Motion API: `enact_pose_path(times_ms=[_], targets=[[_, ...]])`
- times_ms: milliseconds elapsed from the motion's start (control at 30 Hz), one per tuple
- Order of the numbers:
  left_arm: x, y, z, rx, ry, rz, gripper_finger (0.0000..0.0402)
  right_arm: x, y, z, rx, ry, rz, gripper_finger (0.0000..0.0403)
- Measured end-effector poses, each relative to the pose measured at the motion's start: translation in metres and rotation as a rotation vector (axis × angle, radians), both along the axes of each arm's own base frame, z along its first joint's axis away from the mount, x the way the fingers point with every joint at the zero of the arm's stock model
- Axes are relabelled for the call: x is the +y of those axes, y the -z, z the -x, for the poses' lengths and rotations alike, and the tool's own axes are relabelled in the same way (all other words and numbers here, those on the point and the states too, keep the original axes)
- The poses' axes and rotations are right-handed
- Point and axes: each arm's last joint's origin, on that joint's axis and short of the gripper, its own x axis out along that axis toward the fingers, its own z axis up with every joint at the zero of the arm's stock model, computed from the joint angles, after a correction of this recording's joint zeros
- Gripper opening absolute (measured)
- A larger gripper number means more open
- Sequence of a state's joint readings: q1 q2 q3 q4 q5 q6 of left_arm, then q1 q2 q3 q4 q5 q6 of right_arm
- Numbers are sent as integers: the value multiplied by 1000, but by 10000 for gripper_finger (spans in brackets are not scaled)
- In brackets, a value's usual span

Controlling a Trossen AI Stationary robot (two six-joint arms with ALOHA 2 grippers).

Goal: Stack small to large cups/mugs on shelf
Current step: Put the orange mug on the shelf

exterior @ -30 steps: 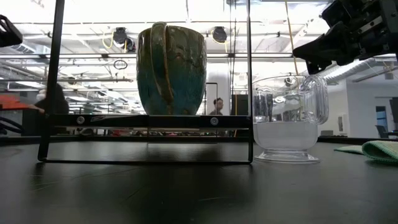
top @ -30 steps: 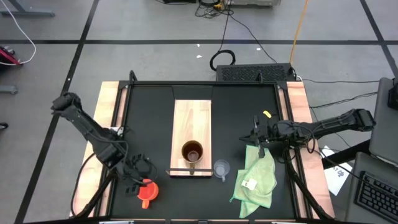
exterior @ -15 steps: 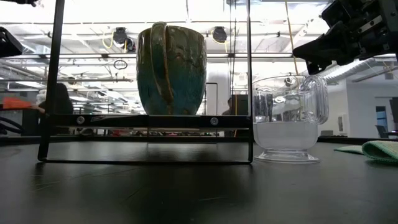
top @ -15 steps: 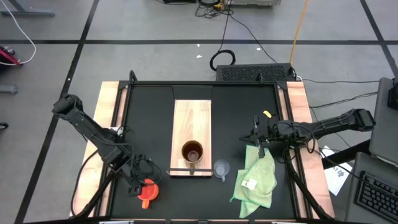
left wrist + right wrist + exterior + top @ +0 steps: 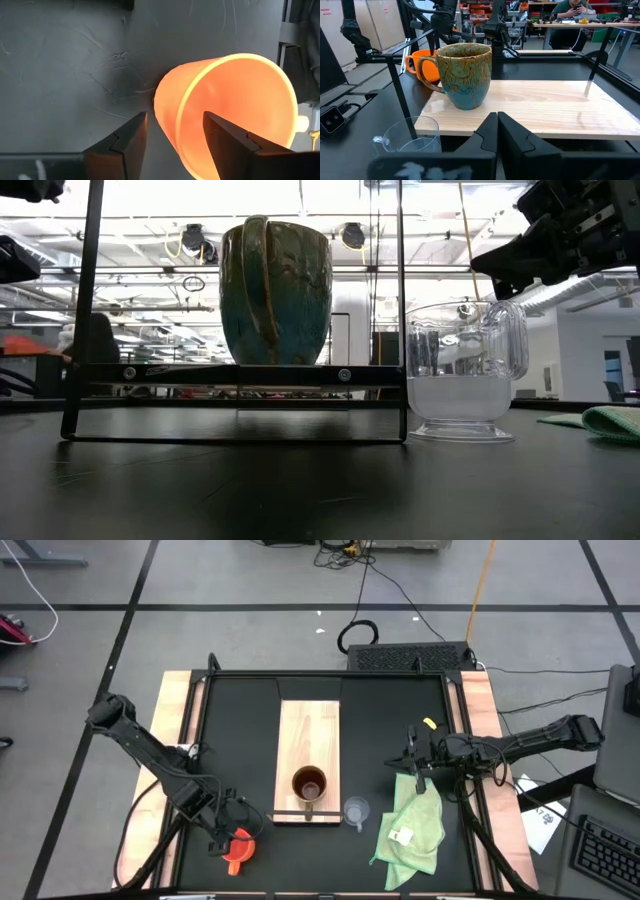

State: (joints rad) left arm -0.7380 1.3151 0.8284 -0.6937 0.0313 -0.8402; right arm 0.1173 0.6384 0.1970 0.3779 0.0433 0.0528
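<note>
Black and bare but for a few things, the bench (image 5: 230, 720) sat inside a pale wood frame, with open floor and cables beyond it. Nearest the front edge, the left tool (image 5: 226, 831) hung just over the orange-red mug (image 5: 236, 849), its fingers (image 5: 122, 142) spread wide; in the left wrist view one finger stood outside the mug's wall and the other over its mouth, not yet closed. The risk seemed plain: if the fingers pinched only the thin rim, the mug could tip or slip out on the lift, or be knocked sideways across the bench. Carried to the shelf (image 5: 309, 730), it might also strike the blue-green mug (image 5: 308, 784) already standing on the board's near end.

Beside that board's near corner stood the small clear glass cup (image 5: 356, 809), on the bench and not on the shelf; a careless swing could topple it. The green cloth (image 5: 412, 825) lay just past it, and the right tool (image 5: 413, 766) waited above the cloth's far edge, fingers pressed together on nothing.

Counted: three cups, one shelf, one cloth, two arms.
</note>
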Motion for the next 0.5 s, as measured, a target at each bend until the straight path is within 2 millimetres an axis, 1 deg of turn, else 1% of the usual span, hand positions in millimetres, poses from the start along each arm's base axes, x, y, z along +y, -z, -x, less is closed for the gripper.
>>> enact_pose_path(times_ms=[67, 167, 433, 500], targets=[[0, 0, 0, -4, -2, -4, 184, 0, 0, 0, 0, 0, 0, 0], [0, 0, 0, -4, -3, -3, 149, 0, 0, 0, 0, 0, 0, 0], [0, 0, 0, -1, -2, -3, 16, 0, 0, 0, 0, 0, 0, 0], [0, 0, 0, 1, 1, 0, 11, 0, 0, 0, 0, 0, 0, 0]])
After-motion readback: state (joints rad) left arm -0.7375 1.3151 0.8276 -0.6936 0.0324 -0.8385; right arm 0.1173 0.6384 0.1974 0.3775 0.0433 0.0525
